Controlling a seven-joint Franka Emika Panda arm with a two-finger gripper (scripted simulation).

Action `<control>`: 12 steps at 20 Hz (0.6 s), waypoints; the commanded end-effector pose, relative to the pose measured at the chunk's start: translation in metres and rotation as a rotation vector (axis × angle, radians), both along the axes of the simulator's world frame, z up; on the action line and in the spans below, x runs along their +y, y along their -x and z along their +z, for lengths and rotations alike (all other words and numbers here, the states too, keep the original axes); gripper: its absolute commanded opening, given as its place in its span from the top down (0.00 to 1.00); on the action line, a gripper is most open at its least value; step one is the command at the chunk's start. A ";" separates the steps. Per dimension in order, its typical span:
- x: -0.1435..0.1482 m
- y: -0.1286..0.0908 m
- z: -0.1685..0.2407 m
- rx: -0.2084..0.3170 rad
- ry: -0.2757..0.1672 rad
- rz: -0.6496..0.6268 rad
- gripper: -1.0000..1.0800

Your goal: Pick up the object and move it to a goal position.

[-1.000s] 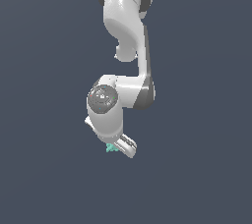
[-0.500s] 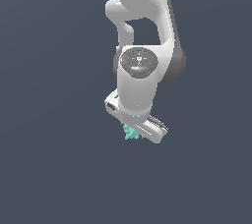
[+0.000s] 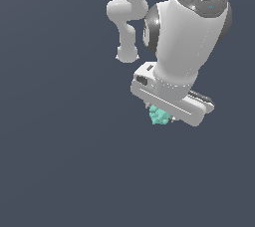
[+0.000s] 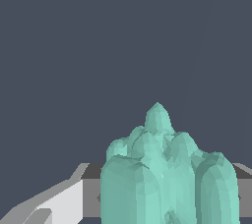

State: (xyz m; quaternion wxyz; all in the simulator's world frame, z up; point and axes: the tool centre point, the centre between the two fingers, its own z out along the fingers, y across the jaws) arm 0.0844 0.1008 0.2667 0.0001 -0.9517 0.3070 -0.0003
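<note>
Claw (image 3: 167,114) fingers were mostly hidden behind the white hand body in the exterior view; the fingertips could just be made out. The teal knobbly object (image 3: 159,115) sat directly under the claw, pinched there, its top tucked out of sight. Wrist view: object (image 4: 167,179) filled the foreground, cut off at the frame edge.

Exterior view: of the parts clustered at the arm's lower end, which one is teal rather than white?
The small knobbly teal cluster, tucked under the white gripper; every other part there is white or grey robot housing.
</note>
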 end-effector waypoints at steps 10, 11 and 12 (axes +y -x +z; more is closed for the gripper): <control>0.083 0.018 0.092 0.000 0.001 -0.001 1.00; 0.090 0.020 0.099 0.000 0.001 -0.001 1.00; 0.096 0.021 0.106 0.000 0.001 -0.001 1.00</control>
